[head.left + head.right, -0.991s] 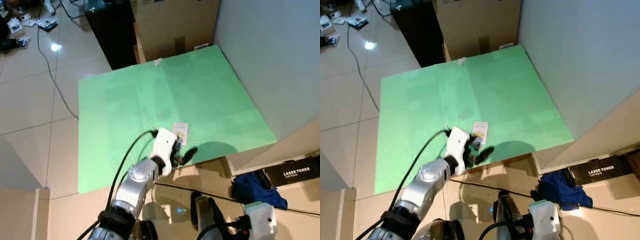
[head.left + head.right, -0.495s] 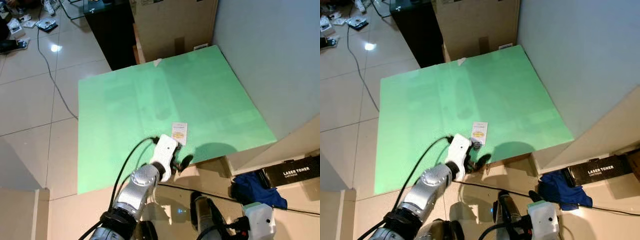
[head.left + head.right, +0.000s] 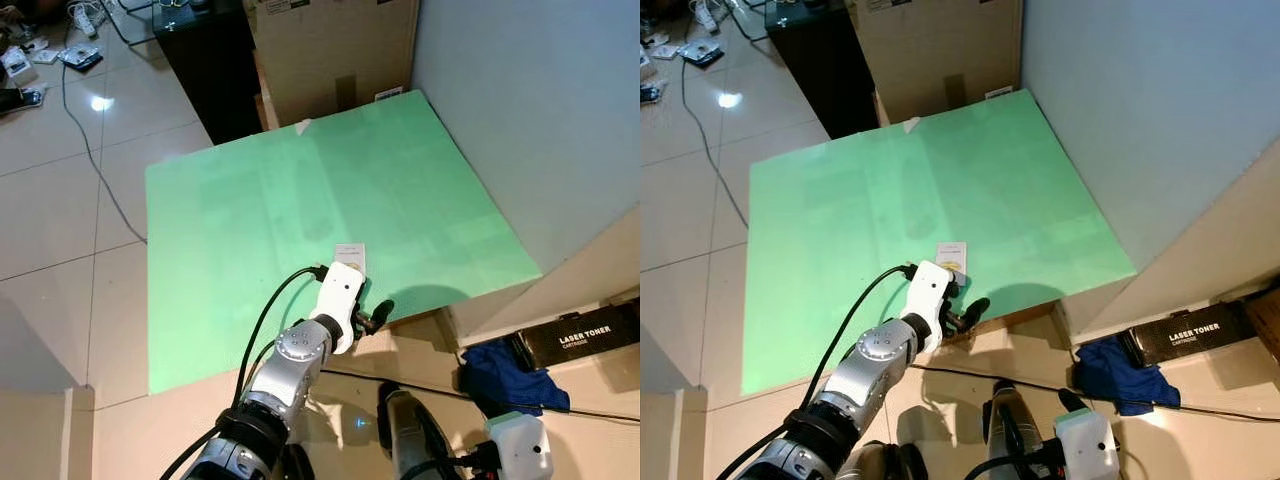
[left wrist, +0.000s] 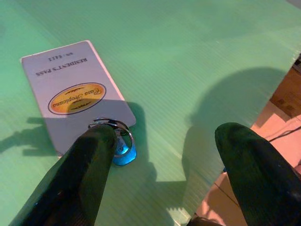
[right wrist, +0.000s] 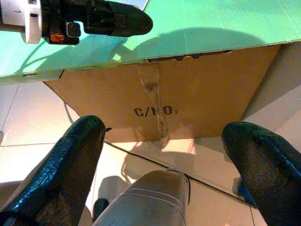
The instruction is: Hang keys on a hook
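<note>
Hovering my left gripper (image 4: 160,155), fingers spread, over keys (image 4: 113,136) w/ pass card (image 4: 75,94) near green board's (image 3: 420,200) front edge; right gripper (image 5: 164,155) spread too.

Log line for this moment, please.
left gripper: open, over key ring | pass card: flat on green board | right gripper: open, idle

Green corrugated sheet (image 3: 300,210) on a cardboard box (image 5: 197,94), black toner box (image 3: 585,337), blue cloth (image 3: 505,363), floor cable (image 3: 95,150)
</note>
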You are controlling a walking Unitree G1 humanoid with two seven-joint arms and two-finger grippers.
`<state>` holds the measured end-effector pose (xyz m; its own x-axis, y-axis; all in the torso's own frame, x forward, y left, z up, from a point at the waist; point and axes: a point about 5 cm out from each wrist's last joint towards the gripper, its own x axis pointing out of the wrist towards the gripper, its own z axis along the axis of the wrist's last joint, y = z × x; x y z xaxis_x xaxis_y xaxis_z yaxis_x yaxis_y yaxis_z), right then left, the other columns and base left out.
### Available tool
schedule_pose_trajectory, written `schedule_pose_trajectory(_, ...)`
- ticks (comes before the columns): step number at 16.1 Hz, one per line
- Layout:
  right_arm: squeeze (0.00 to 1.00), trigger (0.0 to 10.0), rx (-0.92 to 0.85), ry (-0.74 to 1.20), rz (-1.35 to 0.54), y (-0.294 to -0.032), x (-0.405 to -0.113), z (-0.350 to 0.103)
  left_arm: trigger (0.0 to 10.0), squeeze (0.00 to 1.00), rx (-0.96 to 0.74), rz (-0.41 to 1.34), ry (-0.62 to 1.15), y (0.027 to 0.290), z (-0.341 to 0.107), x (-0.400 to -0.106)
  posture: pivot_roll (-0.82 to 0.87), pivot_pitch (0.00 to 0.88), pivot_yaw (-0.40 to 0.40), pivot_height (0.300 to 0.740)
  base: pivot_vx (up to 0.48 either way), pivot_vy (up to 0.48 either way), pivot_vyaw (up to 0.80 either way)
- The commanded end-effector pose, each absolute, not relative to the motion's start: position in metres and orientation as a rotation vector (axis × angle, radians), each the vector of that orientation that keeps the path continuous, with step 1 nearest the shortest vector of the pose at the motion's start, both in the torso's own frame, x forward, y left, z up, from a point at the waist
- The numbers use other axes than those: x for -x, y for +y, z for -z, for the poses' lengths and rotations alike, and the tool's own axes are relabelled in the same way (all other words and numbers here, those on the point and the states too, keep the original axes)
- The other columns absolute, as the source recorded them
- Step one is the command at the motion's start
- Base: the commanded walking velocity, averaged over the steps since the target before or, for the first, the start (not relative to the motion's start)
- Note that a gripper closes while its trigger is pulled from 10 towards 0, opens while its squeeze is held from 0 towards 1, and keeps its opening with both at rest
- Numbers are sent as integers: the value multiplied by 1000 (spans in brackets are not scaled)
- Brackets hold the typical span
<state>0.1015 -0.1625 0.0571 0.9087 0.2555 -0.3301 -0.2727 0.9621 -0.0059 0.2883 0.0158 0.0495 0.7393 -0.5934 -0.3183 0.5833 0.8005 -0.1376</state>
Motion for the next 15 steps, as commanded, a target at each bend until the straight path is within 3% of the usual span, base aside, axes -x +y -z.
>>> schedule_pose_trajectory(1,1000,10000,48,346,-285,-159,-96,-56,10000,0,117,640,441,4,-37,-274,-371,263,140,717,0,0,0)
schedule_pose_trajectory(8,1000,10000,44,353,-278,-158,-93,-56,10000,0,-12,642,391,-6,-40,-278,-380,278,144,717,0,0,0)
schedule_pose_trajectory(10,1000,10000,44,358,-275,-158,-92,-56,9255,0,-37,620,389,-8,-39,-279,-383,280,144,717,0,0,0)
schedule_pose_trajectory(11,1000,10000,45,359,-275,-158,-91,-57,7686,0,-37,605,400,-8,-37,-279,-384,282,143,717,0,0,0)
schedule_pose_trajectory(12,1000,10000,45,361,-274,-158,-91,-56,2863,0,-37,576,421,-8,-34,-280,-385,283,142,717,0,0,0)
schedule_pose_trajectory(13,1000,10000,45,363,-275,-157,-91,-56,0,0,-30,569,431,-10,-33,-280,-387,284,142,717,0,0,0)
schedule_pose_trajectory(15,1000,10000,44,367,-275,-155,-90,-54,0,0,-6,552,439,-14,-34,-281,-392,285,141,717,0,0,0)
